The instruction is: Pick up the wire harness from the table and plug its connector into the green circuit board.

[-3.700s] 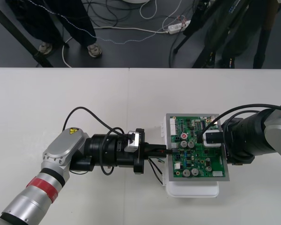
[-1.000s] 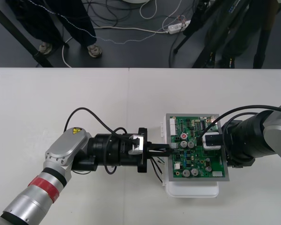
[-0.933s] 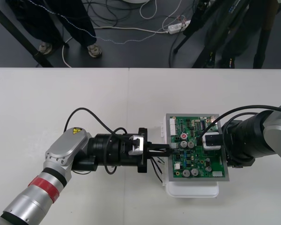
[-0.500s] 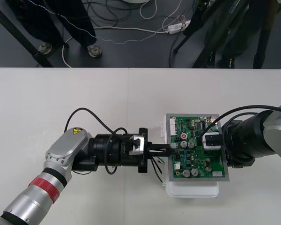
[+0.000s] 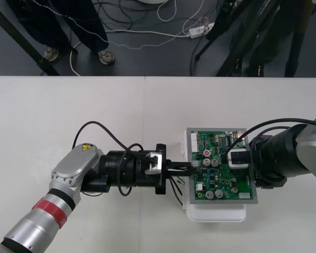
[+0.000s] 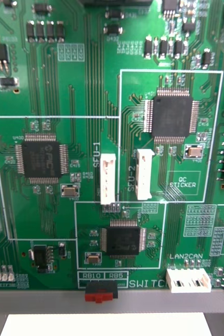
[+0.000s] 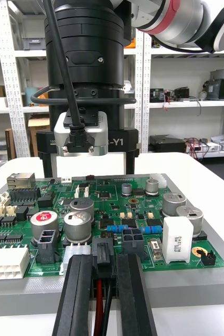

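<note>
The left gripper (image 5: 182, 167), closed narrow on the small black plug (image 7: 103, 257) of the wire harness (image 7: 98, 315), holds it at the left edge of the circuit board (image 5: 221, 182); whether it is seated is unclear. The wires look light and limp, so the stiff plug seems the sensible hold. Tall round cans (image 7: 80, 223) crowd it, and the right gripper (image 5: 237, 158) hangs over the board's right side.

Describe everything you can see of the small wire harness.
The small wire harness is clamped between the two black fingers of the left gripper. Its small black plastic plug points forward at the near edge of the green circuit board, beside black connectors; whether it is seated cannot be told. Thin red and black wires run back between the fingers, and slack dark wires trail beside the gripper over the light table.
</note>
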